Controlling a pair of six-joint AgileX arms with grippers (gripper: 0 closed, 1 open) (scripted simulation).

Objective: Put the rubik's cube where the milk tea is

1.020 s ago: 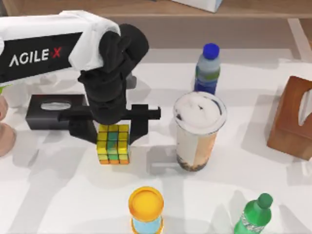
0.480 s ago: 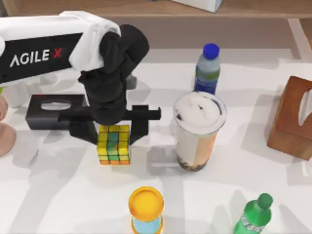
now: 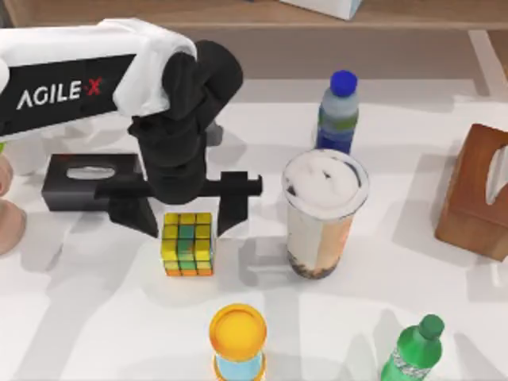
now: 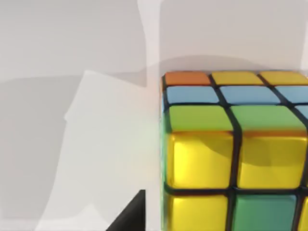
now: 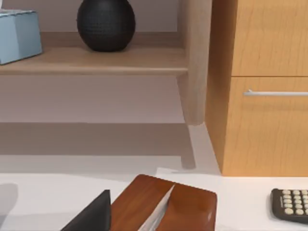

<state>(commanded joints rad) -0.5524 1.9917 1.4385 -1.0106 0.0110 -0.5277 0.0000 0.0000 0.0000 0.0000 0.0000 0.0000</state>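
Note:
The rubik's cube (image 3: 187,244) stands on the white table, left of centre, with yellow and green squares on top. My left gripper (image 3: 186,225) hangs over its far edge, open, with one dark finger on each side of the cube and neither touching it. In the left wrist view the rubik's cube (image 4: 231,159) is very close, and one dark fingertip (image 4: 130,216) shows beside it. The milk tea (image 3: 321,222), a tall clear cup with a white foamy top, stands upright just right of the cube. Part of my right gripper (image 5: 91,216) shows in the right wrist view, far from both.
A blue-capped bottle (image 3: 339,111) stands behind the milk tea. A yellow-lidded cup (image 3: 238,341) and a green bottle (image 3: 413,353) stand near the front edge. A black box (image 3: 79,178) lies at the left, and a brown wooden box (image 3: 480,194) at the right.
The left gripper's fingers have spread wider apart. The cube's top was partly hidden under the gripper. It now shows whole, slightly nearer the front edge.

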